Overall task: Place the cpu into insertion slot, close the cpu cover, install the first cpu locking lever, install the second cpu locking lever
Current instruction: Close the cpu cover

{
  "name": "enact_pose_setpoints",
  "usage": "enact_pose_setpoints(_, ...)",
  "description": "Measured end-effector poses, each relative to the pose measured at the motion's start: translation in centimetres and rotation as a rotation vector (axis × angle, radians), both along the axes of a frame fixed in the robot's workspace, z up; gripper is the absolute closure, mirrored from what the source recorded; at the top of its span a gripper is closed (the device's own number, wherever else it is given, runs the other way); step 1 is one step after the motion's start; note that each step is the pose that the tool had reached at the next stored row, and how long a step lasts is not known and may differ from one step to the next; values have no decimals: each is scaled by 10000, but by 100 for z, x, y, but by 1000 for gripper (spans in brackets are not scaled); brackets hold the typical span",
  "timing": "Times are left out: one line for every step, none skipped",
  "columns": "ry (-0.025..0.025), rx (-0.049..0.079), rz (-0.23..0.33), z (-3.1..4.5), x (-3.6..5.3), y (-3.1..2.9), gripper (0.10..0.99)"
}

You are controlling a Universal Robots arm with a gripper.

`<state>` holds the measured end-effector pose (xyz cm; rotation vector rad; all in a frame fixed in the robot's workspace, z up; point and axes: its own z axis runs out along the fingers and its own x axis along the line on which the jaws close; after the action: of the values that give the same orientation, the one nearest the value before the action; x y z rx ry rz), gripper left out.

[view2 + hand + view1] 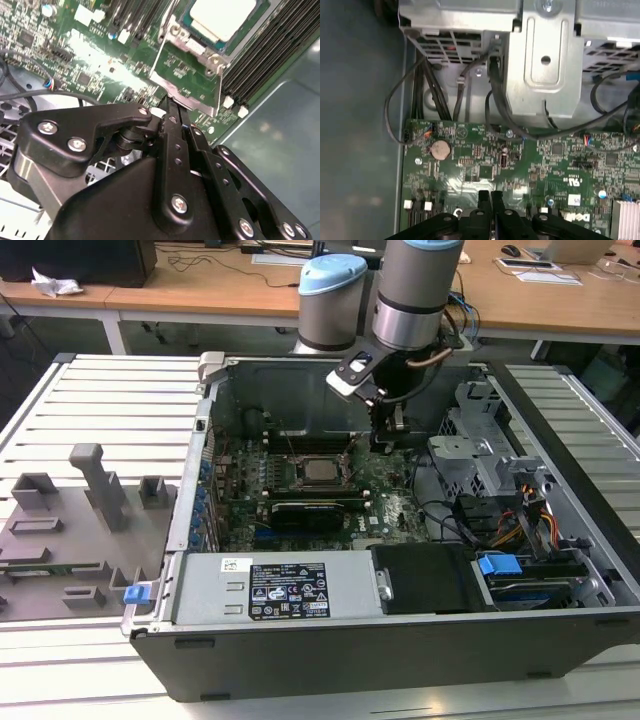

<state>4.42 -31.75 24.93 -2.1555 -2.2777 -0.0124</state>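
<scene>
The cpu (320, 472) (225, 17) lies flat, pale silver top up, inside the insertion slot (192, 46) in the middle of the motherboard. The cpu cover (176, 91), a thin silvery frame, looks swung open beside the socket, with green board showing through its window. In the exterior view my gripper (385, 445) hangs just to the right of the socket, low over the board. Its black fingers are nearly shut, most likely on the thin edge of the cpu cover. In the second wrist view the gripper (174, 106) has its tips at the cover's outer edge. The first wrist view shows the gripper (490, 196) over the green board.
Long black memory slots (265, 55) flank the socket. A long black card (305, 512) lies in front of it. A metal drive cage (480, 440) with cables stands on the exterior view's right and the power supply (285, 590) in front. Grey fixtures (90, 490) sit outside the case.
</scene>
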Motion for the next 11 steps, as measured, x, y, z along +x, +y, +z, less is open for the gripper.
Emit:
enact_pose_setpoints(0, 0, -2, 0, -25, 0, 929)
enact_pose_setpoints(0, -1, 0, 0, -47, 0, 929)
enact_pose_setpoints(1, -1, 1, 0, -72, 0, 929)
enact_pose_setpoints(1, -2, 0, 1, -141, 0, 929)
enact_pose_setpoints(0, -1, 0, 0, -190, 0, 929)
enact_pose_setpoints(0, -1, -1, 0, -216, 0, 929)
enact_pose_setpoints(0, -1, 1, 0, -250, 0, 929)
enact_pose_setpoints(-1, 0, 0, -1, -283, 0, 929)
enact_pose_setpoints(-3, 2, -1, -3, -315, 0, 929)
enact_pose_setpoints(-3, 2, 0, -6, -342, 0, 929)
enact_pose_setpoints(-4, 1, 1, -9, -364, 0, 929)
